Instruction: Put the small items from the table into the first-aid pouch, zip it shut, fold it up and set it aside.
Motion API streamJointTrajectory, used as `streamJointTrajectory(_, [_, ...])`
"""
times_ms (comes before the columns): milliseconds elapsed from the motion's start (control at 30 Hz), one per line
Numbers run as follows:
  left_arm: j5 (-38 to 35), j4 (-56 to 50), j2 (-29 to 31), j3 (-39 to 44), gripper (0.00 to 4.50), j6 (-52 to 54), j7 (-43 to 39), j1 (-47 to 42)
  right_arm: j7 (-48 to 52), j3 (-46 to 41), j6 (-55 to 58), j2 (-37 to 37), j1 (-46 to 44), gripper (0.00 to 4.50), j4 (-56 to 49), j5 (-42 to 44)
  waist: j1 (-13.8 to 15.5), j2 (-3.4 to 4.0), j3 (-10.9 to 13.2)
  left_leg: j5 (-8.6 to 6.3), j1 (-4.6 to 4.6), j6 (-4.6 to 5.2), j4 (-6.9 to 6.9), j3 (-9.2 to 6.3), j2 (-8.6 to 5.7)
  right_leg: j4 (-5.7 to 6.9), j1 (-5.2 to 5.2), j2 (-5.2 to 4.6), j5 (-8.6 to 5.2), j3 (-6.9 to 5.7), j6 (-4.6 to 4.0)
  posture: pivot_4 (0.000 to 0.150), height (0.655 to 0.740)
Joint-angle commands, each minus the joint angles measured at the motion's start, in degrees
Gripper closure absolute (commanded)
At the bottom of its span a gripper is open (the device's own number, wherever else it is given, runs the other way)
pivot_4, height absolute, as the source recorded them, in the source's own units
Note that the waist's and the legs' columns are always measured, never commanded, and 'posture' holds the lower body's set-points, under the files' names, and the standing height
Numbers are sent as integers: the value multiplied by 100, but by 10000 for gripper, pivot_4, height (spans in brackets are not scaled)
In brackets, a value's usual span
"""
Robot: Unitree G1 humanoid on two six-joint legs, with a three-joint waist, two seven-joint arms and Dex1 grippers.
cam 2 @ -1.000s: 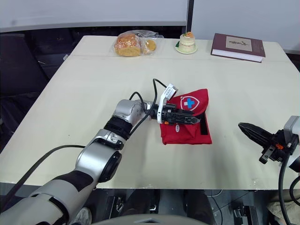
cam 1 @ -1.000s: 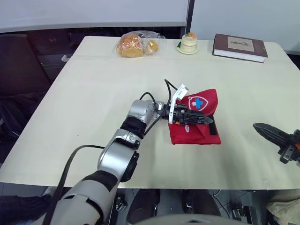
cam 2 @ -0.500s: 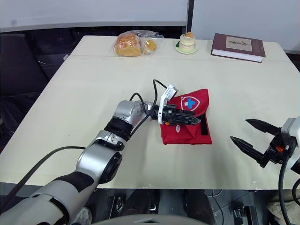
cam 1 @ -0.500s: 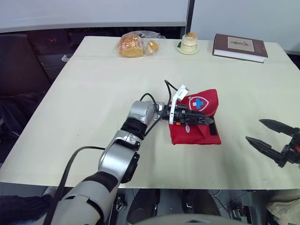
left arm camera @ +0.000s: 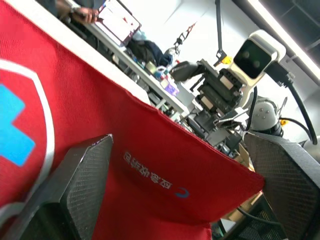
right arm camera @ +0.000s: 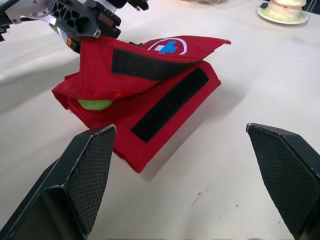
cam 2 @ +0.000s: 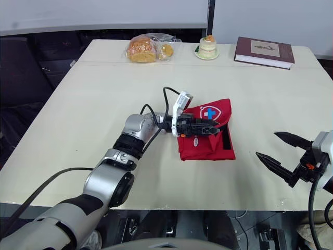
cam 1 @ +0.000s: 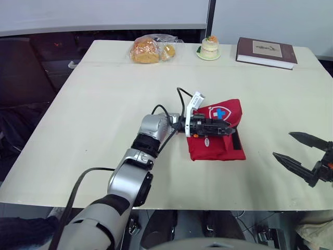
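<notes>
Lying between spread left fingers (left arm camera: pixel 75 190): pouch (cam 1: pixel 216 148); right fingers (right arm camera: pixel 85 170) spread, well away.

The red pouch (cam 1: pixel 214 147) lies folded, its cross-marked top flap slightly raised. A green item (right arm camera: pixel 95 104) peeks out beneath the flap.

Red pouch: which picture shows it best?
The right wrist view: the whole red pouch shows there, flap raised, with both black strips and a green thing tucked under. The eye views show it from above, the left claw over it. The left wrist view shows its red cloth up close.
</notes>
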Motion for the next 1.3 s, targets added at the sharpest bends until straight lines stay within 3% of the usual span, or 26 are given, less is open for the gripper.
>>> streamJointTrajectory(33, [-244, -183, -103, 334, 0, -63, 127, -99, -4, -95, -175, 44, 9, 448, -57, -48, 1, 0, 0, 0, 0, 0, 0, 0, 0, 0, 0, 0, 0, 0, 0, 1500, 7289])
streamJointTrajectory(300, [-324, -10, -295, 583, 0, 111, 408, -169, 72, -47, -291, 106, 86, 448, -7, -171, 3, 0, 0, 0, 0, 0, 0, 0, 0, 0, 0, 1, 0, 0, 0, 1500, 7289])
streamJointTrajectory(533, [155, -3, -442, 464, 0, -823, 987, -132, 100, -96, -389, 197, 222, 448, -27, -201, 2, 0, 0, 0, 1, 0, 0, 0, 0, 1, 0, 1, 0, 0, 0, 1500, 7289])
streamJointTrajectory(600, [369, -10, -537, 404, 5924, -1270, 1244, -112, 105, -100, -417, 220, 254, 0, -33, -209, 4, 0, 0, 0, 0, 0, 0, 0, 0, 1, 0, 0, 0, 1, 0, 1500, 7289])
streamJointTrajectory(733, [932, -218, -682, -28, 24948, -2454, 1320, 50, 100, -67, -473, 254, 271, 0, -15, -238, 7, 0, 0, 0, 0, 0, 0, 1, 0, -1, 0, -1, 1, 1, 0, 1500, 7289])
streamJointTrajectory(767, [1058, -277, -692, -150, 27193, -2718, 1285, 109, 95, -60, -482, 261, 277, 0, -22, -242, 8, 0, 0, 0, 0, 0, 0, 1, -1, -2, 0, -1, 1, 1, 0, 1500, 7289])
streamJointTrajectory(800, [1144, -332, -701, -260, 33805, -2894, 1238, 166, 92, -55, -491, 267, 282, 0, -24, -245, 8, 0, 0, 0, 0, 0, -1, 2, -1, -3, 0, -1, 1, 2, -1, 1500, 7289])
streamJointTrajectory(900, [1579, -443, -681, -769, 44239, -3502, 1126, 398, 117, -58, -545, 285, 298, 0, 18, -272, 8, 0, 0, 0, 0, 0, -1, 2, 0, -3, 0, -1, 1, 2, -1, 1500, 7289])
streamJointTrajectory(1300, [3176, 867, -660, -1873, 44239, -5112, 1609, 383, 117, -21, -643, 385, 354, 0, 10, -340, 30, 0, -9, -1, 14, 1, 0, 0, -3, -8, 20, -1, 0, -1, 0, 1500, 7289])
